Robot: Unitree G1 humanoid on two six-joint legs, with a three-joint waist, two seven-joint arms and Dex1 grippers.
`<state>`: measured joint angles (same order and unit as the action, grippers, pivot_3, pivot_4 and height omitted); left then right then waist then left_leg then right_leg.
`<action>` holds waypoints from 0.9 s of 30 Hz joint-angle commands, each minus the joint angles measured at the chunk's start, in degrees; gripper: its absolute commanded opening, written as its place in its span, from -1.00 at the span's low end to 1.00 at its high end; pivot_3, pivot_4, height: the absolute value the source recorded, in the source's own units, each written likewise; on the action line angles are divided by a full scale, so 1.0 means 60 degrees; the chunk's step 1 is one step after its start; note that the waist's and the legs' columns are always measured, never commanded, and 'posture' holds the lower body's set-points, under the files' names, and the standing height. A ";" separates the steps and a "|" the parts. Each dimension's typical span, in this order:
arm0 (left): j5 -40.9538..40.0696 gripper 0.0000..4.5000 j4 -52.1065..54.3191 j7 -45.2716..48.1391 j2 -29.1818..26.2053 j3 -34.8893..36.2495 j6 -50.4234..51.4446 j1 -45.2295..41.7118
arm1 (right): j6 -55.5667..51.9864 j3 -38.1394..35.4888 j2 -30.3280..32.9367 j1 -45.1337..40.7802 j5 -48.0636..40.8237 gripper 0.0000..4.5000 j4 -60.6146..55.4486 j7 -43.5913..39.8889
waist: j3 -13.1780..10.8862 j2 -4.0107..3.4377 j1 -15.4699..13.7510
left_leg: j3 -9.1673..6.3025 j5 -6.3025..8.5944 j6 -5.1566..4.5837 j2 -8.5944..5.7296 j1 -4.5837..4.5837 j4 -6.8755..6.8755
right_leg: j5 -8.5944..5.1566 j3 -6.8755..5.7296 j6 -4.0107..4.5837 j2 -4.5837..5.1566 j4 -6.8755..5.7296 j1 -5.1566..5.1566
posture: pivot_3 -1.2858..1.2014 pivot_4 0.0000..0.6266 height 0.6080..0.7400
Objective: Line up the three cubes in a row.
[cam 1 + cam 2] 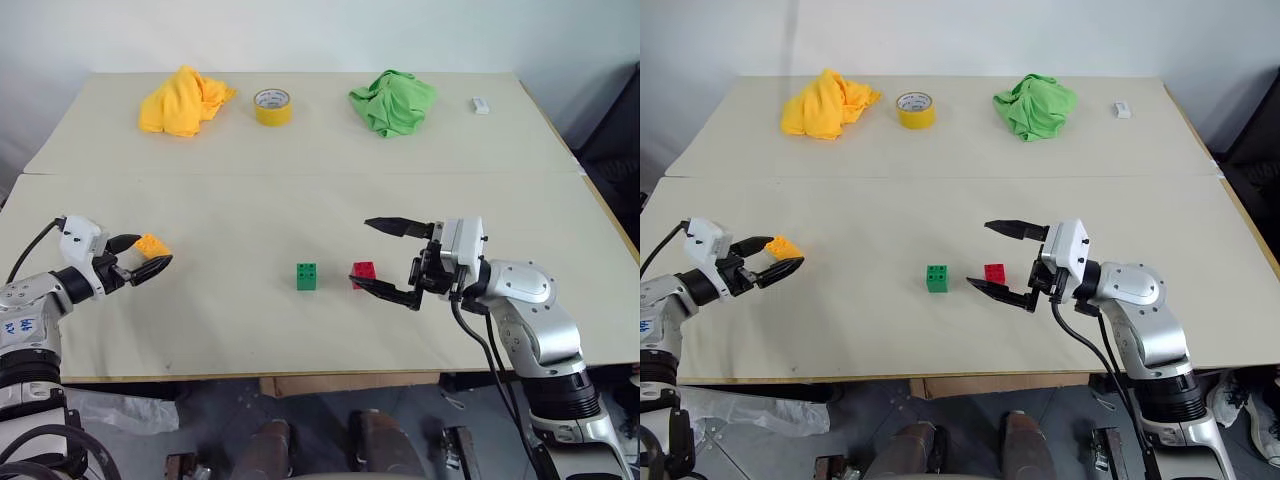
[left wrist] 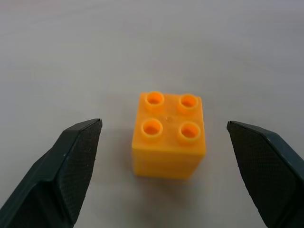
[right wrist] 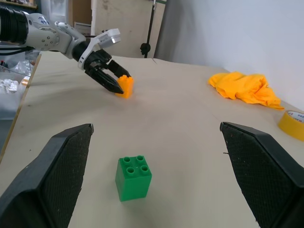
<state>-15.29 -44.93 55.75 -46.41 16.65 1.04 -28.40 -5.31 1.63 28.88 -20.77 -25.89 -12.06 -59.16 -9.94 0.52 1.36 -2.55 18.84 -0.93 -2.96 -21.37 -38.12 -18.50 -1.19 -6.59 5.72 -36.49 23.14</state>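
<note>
The left gripper (image 1: 140, 256) sits low at the table's (image 1: 320, 150) left side with its two black fingers spread to either side of the orange-yellow brick (image 2: 169, 135); in the left wrist view there is bare tabletop between each finger pad and the brick's walls, so nothing is clamped yet — the brick stands stud-side up on the surface, framed but free. The right gripper (image 1: 388, 260) hangs near the table's middle, its fingers also wide apart and holding nothing; the red brick (image 1: 364, 273) lies just beside its lower finger, and whether the two touch cannot be told. The green brick (image 1: 307, 276) stands a short way to the left of the red one, the pair already roughly side by side on one line parallel to the table's front edge. The orange-yellow brick is well apart from them, off to the left.

The step in hand looks like the pick of that stray brick: the approach is done and the closing is what remains. The next move calls for pinching squarely on its two flat side walls — an off-centre squeeze could twist it — then carrying it right and setting it down beside the green brick, on the same line, without nudging either neighbour.
</note>
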 commanded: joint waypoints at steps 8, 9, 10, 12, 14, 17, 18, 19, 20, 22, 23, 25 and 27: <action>-0.0614 -0.34 0.0326 0.1286 -0.0031 0.0028 -0.0165 -0.0331 | -0.0166 -0.0279 0.0234 0.0088 -0.0163 1.00 -0.0579 0.0272 | 0.0000 0.0000 -0.0001 | 0.0000 0.0000 -0.0001 0.0000 -0.0014 -0.0003 | 0.0000 0.0002 0.0000 0.0002 -0.0011 0.0020 | 0.03 -0.52 1.00; -0.1070 -0.34 0.1163 0.2145 -0.0070 -0.0156 0.0477 -0.0247 | -0.0174 -0.0313 0.0292 0.0105 -0.0168 1.00 -0.0566 0.0247 | 0.0000 0.0000 -0.0001 | 0.0000 0.0000 -0.0001 0.0000 -0.0015 -0.0003 | 0.0000 0.0002 0.0000 0.0002 -0.0011 0.0020 | 0.03 -0.52 1.00; -0.1127 -0.34 0.1913 0.2981 -0.0163 -0.0546 0.0459 -0.0135 | -0.0177 -0.0347 0.0351 0.0113 -0.0176 1.00 -0.0537 0.0220 | -0.0001 0.0003 -0.0012 | 0.0000 0.0000 -0.0001 0.0000 -0.0022 -0.0004 | 0.0000 0.0002 0.0000 0.0002 -0.0010 0.0024 | 0.03 -0.52 1.00; -0.0893 -0.34 0.3170 0.4282 -0.0510 -0.1468 0.0583 0.0138 | -0.0155 -0.0387 0.0445 0.0108 -0.0184 1.00 -0.0458 0.0178 | -0.0001 0.0003 -0.0073 | -0.0009 0.0000 -0.0003 -0.0002 -0.0045 -0.0016 | 0.0000 0.0005 0.0000 0.0012 -0.0010 0.0034 | 0.03 -0.52 1.00; -0.0556 -0.34 0.3667 0.4780 -0.0529 -0.2031 0.0095 0.0007 | -0.0119 -0.0397 0.0494 0.0105 -0.0182 1.00 -0.0388 0.0142 | -0.0002 -0.0001 -0.0079 | -0.0003 0.0000 -0.0003 -0.0002 -0.0044 -0.0016 | 0.0000 0.0014 0.0000 0.0011 -0.0003 0.0033 | 0.03 -0.52 1.00; -0.0277 -0.34 0.3500 0.5183 0.0016 -0.2751 -0.0445 -0.0803 | -0.0067 -0.0379 0.0502 0.0160 -0.0148 1.00 -0.0350 0.0113 | -0.0003 -0.0012 -0.0163 | 0.0003 -0.0001 -0.0002 -0.0001 -0.0043 -0.0016 | 0.0000 0.0016 0.0000 0.0005 0.0000 0.0034 | 0.03 -0.52 1.00; -0.0157 -0.34 0.3295 0.5239 0.0143 -0.2901 -0.0585 -0.0996 | -0.0058 -0.0374 0.0496 0.0181 -0.0136 1.00 -0.0354 0.0110 | -0.0003 -0.0012 -0.0189 | 0.0002 -0.0003 0.0000 0.0001 -0.0043 -0.0019 | 0.0000 0.0013 0.0000 -0.0004 -0.0001 0.0034 | 0.03 -0.52 1.00; -0.0035 -0.34 0.3031 0.5283 0.0261 -0.3024 -0.0748 -0.1171 | -0.0051 -0.0372 0.0495 0.0205 -0.0129 1.00 -0.0370 0.0109 | -0.0003 -0.0012 -0.0200 | 0.0004 -0.0004 0.0000 0.0002 -0.0044 -0.0021 | 0.0000 0.0012 0.0000 -0.0007 -0.0001 0.0034 | 0.03 -0.52 1.00; 0.0177 -0.34 0.2617 0.5339 0.0380 -0.3219 -0.1021 -0.1382 | -0.0071 -0.0380 0.0505 0.0241 -0.0131 1.00 -0.0416 0.0124 | -0.0003 -0.0012 -0.0203 | 0.0005 -0.0005 -0.0001 0.0002 -0.0043 -0.0023 | 0.0000 0.0014 0.0000 -0.0008 -0.0004 0.0034 | 0.03 -0.52 1.00; 0.0567 -0.34 0.1702 0.5412 0.0606 -0.3540 -0.1643 -0.1778 | -0.0150 -0.0471 0.0594 0.0427 -0.0164 1.00 -0.0578 0.0167 | -0.0003 -0.0011 -0.0201 | 0.0007 -0.0005 -0.0002 0.0000 -0.0044 -0.0023 | 0.0000 0.0010 0.0000 -0.0012 -0.0007 0.0037 | 0.03 -0.52 1.00; 0.0697 -0.34 0.1234 0.5406 0.0719 -0.3629 -0.1902 -0.1971 | -0.0172 -0.0539 0.0659 0.0564 -0.0176 1.00 -0.0661 0.0178 | -0.0003 -0.0011 -0.0199 | 0.0014 -0.0005 -0.0002 0.0000 -0.0044 -0.0021 | 0.0000 0.0005 0.0000 -0.0015 -0.0006 0.0039 | 0.03 -0.52 1.00; 0.0832 -0.34 0.0519 0.5453 0.0865 -0.3718 -0.2279 -0.2269 | -0.0197 -0.0642 0.0770 0.0784 -0.0197 1.00 -0.0772 0.0186 | -0.0004 -0.0011 -0.0199 | 0.0019 -0.0005 -0.0003 -0.0001 -0.0044 -0.0019 | 0.0000 -0.0013 0.0000 -0.0019 -0.0010 0.0043 | 0.03 -0.52 1.00; 0.0966 -0.34 -0.0092 0.5521 0.1005 -0.3802 -0.2616 -0.2546 | -0.0227 -0.0774 0.0880 0.1007 -0.0245 1.00 -0.0853 0.0207 | -0.0004 -0.0009 -0.0203 | 0.0033 -0.0004 -0.0007 -0.0002 -0.0044 -0.0020 | 0.0000 -0.0019 0.0000 -0.0022 -0.0011 0.0047 | 0.03 -0.52 1.00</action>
<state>-10.06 -44.18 85.98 -40.04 -6.44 -12.71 -42.34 -6.67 -1.03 33.50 -14.86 -26.00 -14.59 -58.18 -9.97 0.46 0.14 -2.34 18.82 -0.98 -2.97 -21.64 -38.25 -18.50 -1.34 -6.59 5.60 -36.55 23.42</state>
